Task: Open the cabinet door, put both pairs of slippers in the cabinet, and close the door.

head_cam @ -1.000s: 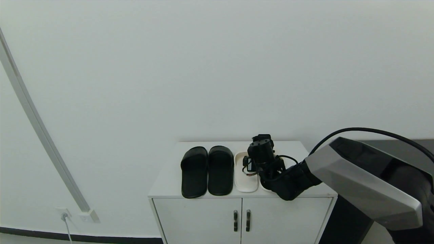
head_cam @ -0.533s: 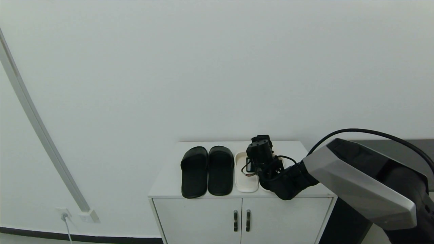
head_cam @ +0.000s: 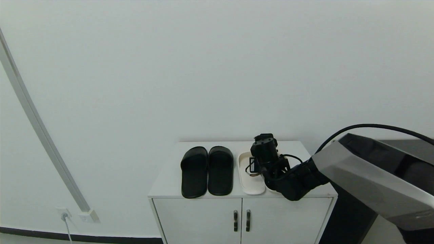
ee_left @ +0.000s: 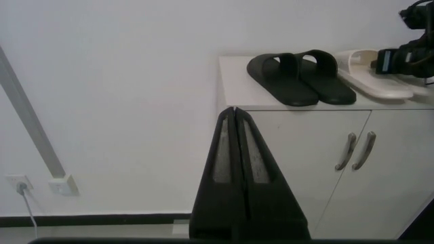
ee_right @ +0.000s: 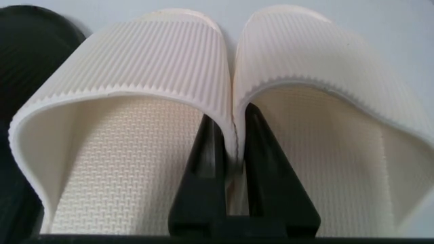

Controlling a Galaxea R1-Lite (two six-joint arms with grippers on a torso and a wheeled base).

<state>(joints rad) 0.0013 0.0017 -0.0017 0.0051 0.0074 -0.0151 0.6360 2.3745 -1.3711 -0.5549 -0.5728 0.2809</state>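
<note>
White slippers [head_cam: 250,184] nudged right, R tool [ee_right: 232,129] clamped on them; L tool [ee_left: 234,116] together (idle); cabinet door [head_cam: 200,220] unopened, nothing stowed.

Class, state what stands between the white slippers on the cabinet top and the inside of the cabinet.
Both cabinet doors are shut, blocking the way in. The white slippers sit on top, pinched by the right gripper; nothing else visible intervenes.

No legible text, labels, numbers, signs. Black slippers [head_cam: 207,171], white slippers [ee_right: 129,81], cabinet [head_cam: 196,220]: nothing readable.
</note>
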